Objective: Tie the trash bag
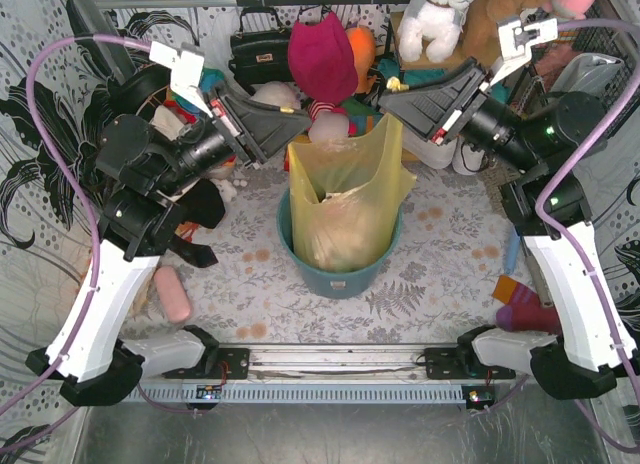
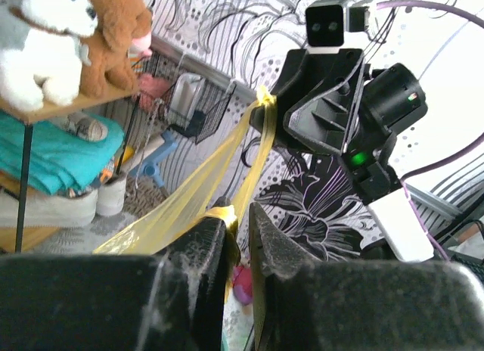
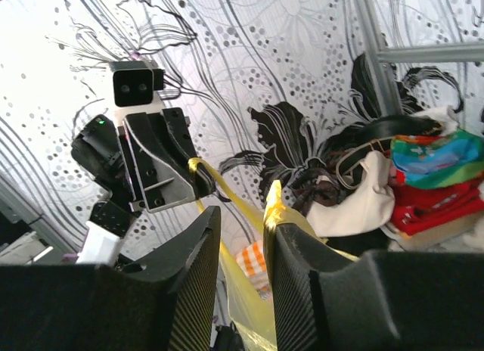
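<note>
Left gripper, right gripper: jaws narrow, each pinching 1 ear of the trash bag. Pull ears taut, cross them over the bin.

No readable text (any view)

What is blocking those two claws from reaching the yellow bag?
Nothing visible. The left gripper and the right gripper each pinch a stretched top corner of the trash bag, which sits in the teal bin.
</note>
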`<control>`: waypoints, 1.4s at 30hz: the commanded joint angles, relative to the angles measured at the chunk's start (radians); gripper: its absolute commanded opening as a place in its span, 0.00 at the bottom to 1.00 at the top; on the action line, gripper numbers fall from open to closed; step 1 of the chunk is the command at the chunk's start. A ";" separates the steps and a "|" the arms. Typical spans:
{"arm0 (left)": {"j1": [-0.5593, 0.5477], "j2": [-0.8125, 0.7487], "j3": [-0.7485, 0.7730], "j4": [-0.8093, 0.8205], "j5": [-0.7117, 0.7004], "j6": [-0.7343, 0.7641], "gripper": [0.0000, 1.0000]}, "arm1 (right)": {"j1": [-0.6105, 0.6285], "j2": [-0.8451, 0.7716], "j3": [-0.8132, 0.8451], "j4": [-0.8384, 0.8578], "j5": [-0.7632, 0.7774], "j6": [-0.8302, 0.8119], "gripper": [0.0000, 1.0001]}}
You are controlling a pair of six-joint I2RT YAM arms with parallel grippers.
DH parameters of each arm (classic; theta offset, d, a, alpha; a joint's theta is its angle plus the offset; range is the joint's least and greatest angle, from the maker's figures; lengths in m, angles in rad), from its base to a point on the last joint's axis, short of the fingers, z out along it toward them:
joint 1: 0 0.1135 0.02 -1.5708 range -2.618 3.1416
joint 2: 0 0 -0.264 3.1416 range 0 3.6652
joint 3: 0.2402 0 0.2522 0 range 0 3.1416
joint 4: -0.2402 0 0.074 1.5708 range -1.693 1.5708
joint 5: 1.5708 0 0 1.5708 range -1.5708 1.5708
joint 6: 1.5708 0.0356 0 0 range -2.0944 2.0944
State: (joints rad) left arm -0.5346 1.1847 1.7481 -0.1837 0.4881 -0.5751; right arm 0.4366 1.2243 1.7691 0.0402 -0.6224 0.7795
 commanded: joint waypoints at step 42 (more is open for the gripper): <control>0.067 -0.113 -0.083 -0.118 -0.104 0.056 0.52 | 0.027 -0.085 -0.200 -0.093 0.124 -0.116 0.51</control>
State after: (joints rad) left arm -0.4747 1.1152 1.5990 -0.2768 0.4309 -0.5457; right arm 0.4591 1.1839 1.5120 -0.0250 -0.5209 0.7094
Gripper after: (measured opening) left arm 0.516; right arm 0.510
